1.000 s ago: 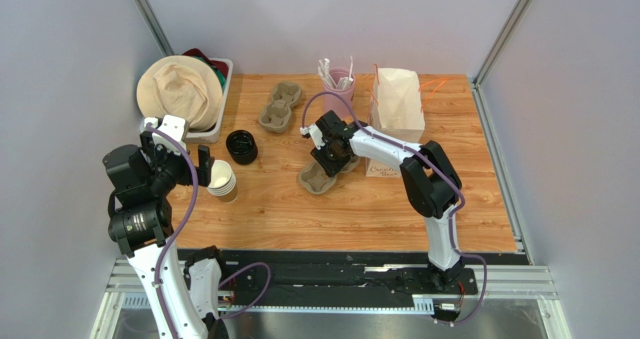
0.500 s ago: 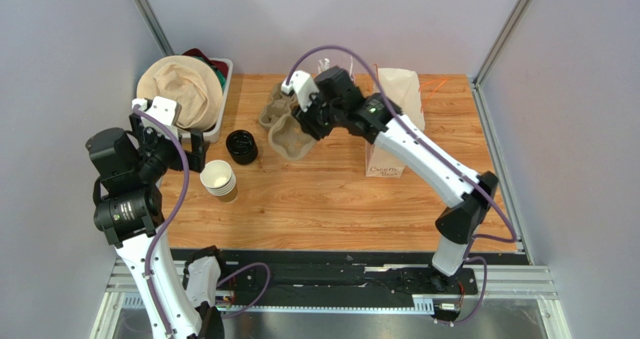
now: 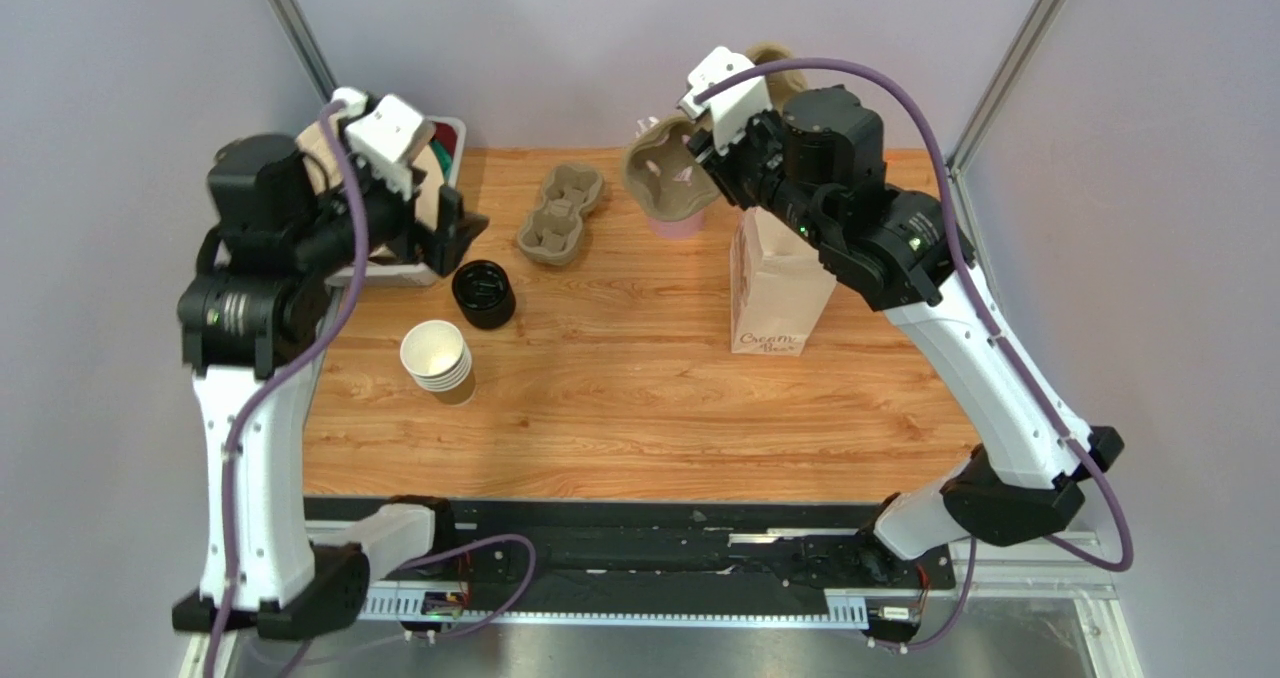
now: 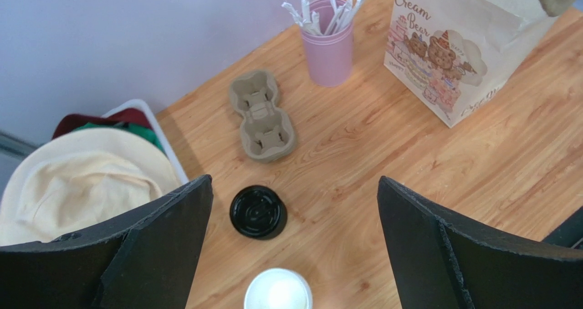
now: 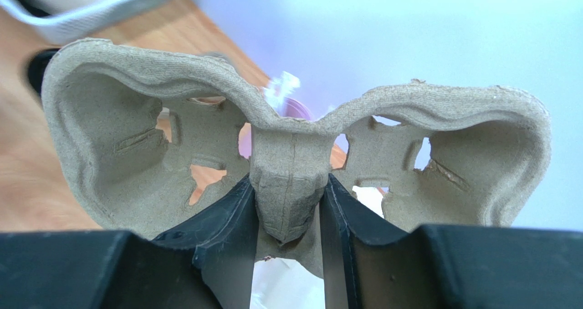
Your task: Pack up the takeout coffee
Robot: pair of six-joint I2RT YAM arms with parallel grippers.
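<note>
A pulp cup carrier (image 5: 137,131) hangs above the table's (image 3: 676,408) far edge, pinched at its middle rib by the right gripper (image 5: 290,206), just beside a printed paper bag (image 3: 781,281). The left gripper (image 3: 446,231) hovers spread wide and empty near the far-left corner. On the wood lie a second carrier (image 3: 559,213), a black lid (image 3: 484,293) and a nested cup stack (image 3: 436,356); I cannot pick out the takeout coffee cup. Pale walls close in. A pink cup (image 4: 328,46) holds white sticks; the corner bin (image 4: 140,106) holds a cream hat (image 4: 82,172).

Top view: beside my left gripper (image 3: 451,225), the cup carrier (image 3: 561,213) blocks 3 o'clock and the black lid (image 3: 484,293) 5 o'clock; bare table (image 3: 631,393) lies beyond.
</note>
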